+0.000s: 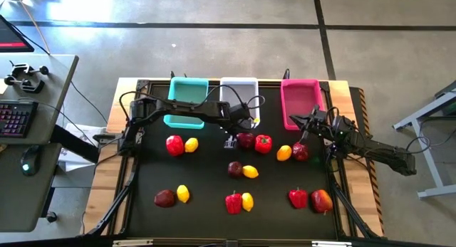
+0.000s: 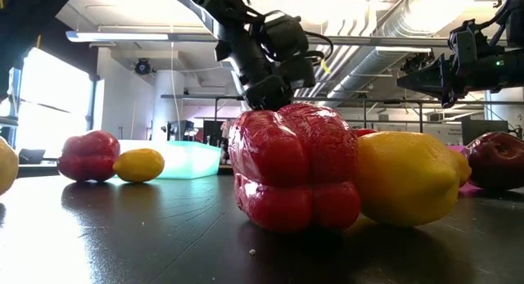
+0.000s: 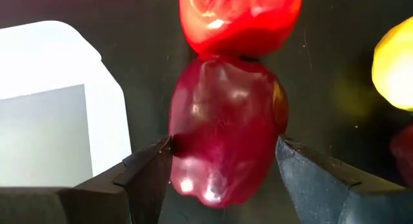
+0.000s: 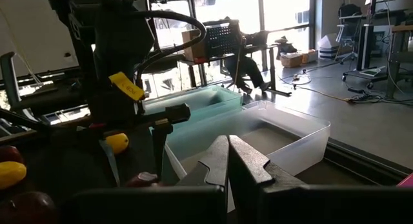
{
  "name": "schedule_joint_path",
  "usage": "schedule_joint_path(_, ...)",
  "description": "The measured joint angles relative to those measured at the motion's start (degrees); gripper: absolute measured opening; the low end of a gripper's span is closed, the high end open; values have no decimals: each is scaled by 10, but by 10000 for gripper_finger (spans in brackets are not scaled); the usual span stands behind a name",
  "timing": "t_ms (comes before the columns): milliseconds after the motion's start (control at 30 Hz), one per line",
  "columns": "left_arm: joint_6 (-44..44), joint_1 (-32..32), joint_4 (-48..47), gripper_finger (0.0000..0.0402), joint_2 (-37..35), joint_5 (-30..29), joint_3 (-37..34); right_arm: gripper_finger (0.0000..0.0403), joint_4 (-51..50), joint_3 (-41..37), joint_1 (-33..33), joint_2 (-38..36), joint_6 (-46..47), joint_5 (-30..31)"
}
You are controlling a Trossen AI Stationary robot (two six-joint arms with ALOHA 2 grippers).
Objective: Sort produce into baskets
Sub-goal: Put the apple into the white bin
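Closest to your low camera sits a red pepper (image 2: 293, 168) with a lemon (image 2: 409, 179) touching its side, both on the black tabletop (image 2: 123, 235). Take the white basket (image 1: 239, 92) as your landmark: it stands at the far edge of the tabletop, with the teal basket (image 1: 187, 97) just beside it on one side and the pink basket (image 1: 299, 101) on the other.

Your left tool (image 1: 232, 139) hangs just in front of the white basket, over a dark maroon fruit (image 3: 222, 130). From the left wrist camera you can see its fingers (image 3: 145, 179) spread wide on either side of that fruit, one finger just meeting the fruit's skin and the other a little apart from it, so the tool stands open and is not clamped on it. A second red pepper (image 3: 239, 20) touches the maroon fruit on the side away from the white basket's corner (image 3: 58, 114).

Your right tool (image 1: 311, 121) waits near the pink basket, well apart from the white one, with its fingers (image 4: 248, 162) pressed together and nothing between them.

The other produce lies scattered across the tabletop in front of the white basket, mostly in pairs of a red or maroon piece and a lemon.
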Motion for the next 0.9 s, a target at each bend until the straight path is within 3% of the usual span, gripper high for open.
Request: schedule_joint_path(900,-11,0,12,255,30,14,1,0,0,0,0,0,-4,0)
